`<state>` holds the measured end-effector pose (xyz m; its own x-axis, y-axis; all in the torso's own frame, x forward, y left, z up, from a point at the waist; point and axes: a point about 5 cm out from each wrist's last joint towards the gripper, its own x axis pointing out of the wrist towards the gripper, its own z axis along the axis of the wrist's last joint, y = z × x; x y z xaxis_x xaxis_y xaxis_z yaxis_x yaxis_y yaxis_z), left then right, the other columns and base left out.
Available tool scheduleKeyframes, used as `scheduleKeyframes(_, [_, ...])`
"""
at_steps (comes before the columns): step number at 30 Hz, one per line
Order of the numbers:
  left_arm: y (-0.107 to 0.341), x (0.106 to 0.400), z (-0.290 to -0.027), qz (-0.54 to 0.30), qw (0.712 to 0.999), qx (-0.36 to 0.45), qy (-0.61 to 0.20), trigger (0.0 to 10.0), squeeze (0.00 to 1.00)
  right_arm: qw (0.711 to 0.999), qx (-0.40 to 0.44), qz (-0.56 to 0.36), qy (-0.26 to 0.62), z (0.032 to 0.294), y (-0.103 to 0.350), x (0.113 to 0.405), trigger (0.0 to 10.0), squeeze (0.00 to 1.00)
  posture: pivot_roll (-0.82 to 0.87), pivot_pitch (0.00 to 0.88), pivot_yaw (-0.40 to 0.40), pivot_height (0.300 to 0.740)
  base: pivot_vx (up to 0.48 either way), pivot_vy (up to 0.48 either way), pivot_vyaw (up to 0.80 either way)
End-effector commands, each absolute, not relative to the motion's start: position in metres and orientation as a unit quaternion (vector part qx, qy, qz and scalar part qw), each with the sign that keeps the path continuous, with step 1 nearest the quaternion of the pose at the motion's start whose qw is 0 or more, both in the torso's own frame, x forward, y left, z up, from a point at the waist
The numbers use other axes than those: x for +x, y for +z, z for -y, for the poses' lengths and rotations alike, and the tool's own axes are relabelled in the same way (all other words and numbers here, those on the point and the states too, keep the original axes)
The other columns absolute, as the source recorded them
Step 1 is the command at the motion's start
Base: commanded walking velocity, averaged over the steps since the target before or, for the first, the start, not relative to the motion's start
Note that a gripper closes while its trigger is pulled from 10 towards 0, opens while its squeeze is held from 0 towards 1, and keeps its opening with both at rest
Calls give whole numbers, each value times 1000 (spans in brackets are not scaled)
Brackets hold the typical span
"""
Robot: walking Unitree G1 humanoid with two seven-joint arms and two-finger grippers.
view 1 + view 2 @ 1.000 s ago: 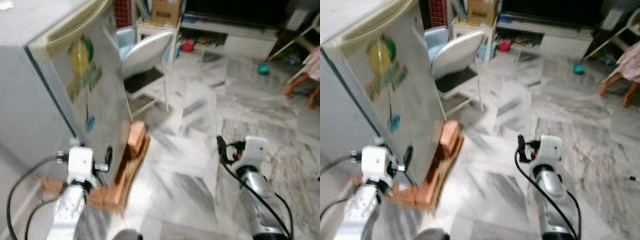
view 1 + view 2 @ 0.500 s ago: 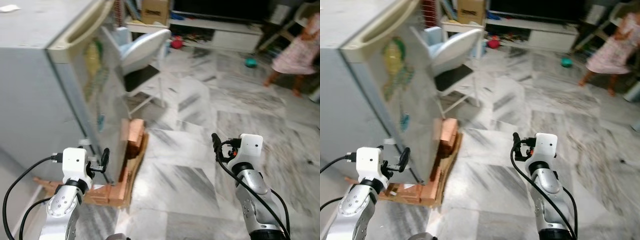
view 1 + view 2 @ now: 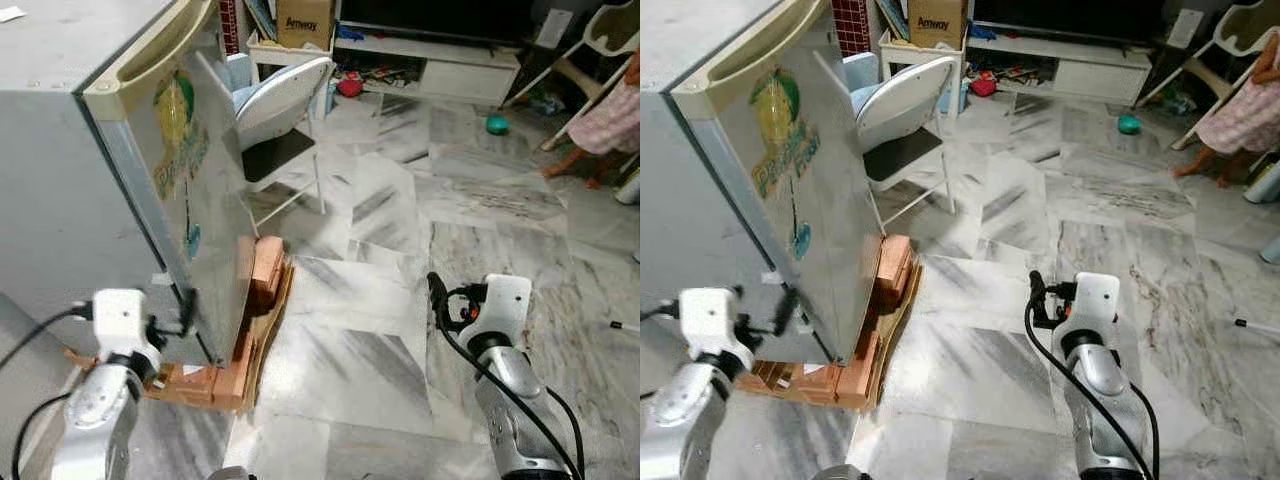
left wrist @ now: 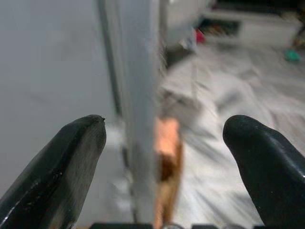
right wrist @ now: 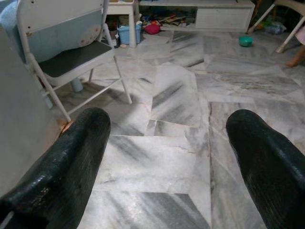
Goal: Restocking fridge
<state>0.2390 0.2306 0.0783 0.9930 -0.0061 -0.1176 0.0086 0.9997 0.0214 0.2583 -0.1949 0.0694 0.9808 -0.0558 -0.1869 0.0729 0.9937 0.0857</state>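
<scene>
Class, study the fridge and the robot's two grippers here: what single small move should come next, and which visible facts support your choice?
Probably ease the left gripper forward so its open fingers close on the fridge door's edge. The fridge looks shut, that edge already lies between the spread fingers, and nothing is held. The right gripper is open over bare marble floor, away from the door.

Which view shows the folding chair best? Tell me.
The right wrist view: the folding chair is sharp, with its dark seat and legs plain. Both eye views show it smaller, beside the fridge; the left wrist view blurs it.
</scene>
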Motion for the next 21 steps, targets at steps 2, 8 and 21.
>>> scheduleKeyframes(2, [86,246,-228,-39,999,28,-5,10000,0,995,49,-82,-32,198,76,257,10000,0,41,0,-45,740,0,0,0])
scheduleKeyframes(8, [89,251,-229,-34,999,27,9,10000,0,995,43,-84,-30,201,77,253,10000,0,31,12,-49,740,0,0,0])
scheduleKeyframes(21, [85,243,-209,-34,998,29,-39,10000,0,995,38,-93,-21,196,75,248,10000,0,27,12,-49,740,0,0,-391])
